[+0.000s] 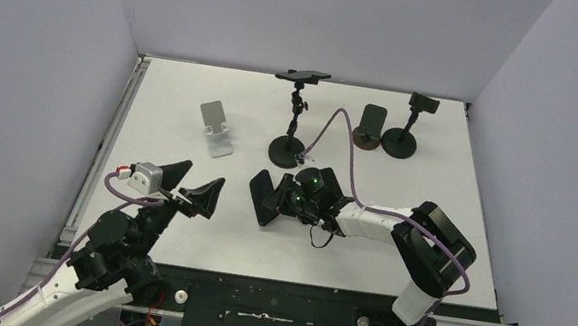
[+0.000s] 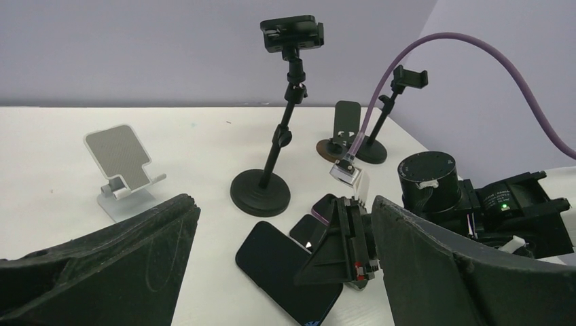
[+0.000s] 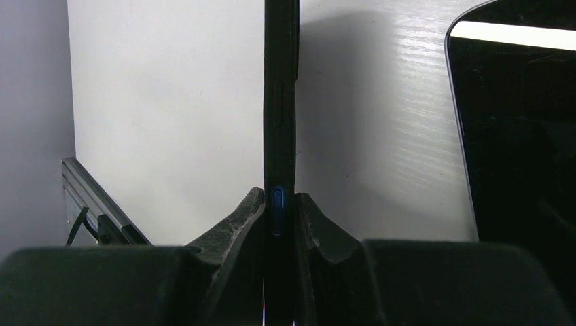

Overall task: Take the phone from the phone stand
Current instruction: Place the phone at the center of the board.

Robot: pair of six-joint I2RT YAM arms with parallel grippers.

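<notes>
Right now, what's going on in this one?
The right end effector is shut on the edge of a dark phone, holding it low over the table in front of the tall stand. A second phone lies right beside it. The left end effector is open and holds nothing, off to the left.

- A silver folding stand (image 1: 216, 127) sits on the white desk (image 1: 175, 94), upper left of centre in the overhead view, its plate tilted back.
- A small dark stand (image 1: 370, 128) on a round brown base stands toward the upper right.
- Just right of it, a black clamp stand (image 1: 406, 129) rises from a round black base.
- Pale walls (image 1: 26, 46) enclose the desk on three sides.
- A metal rail (image 1: 101, 152) runs along the desk's left edge.
</notes>
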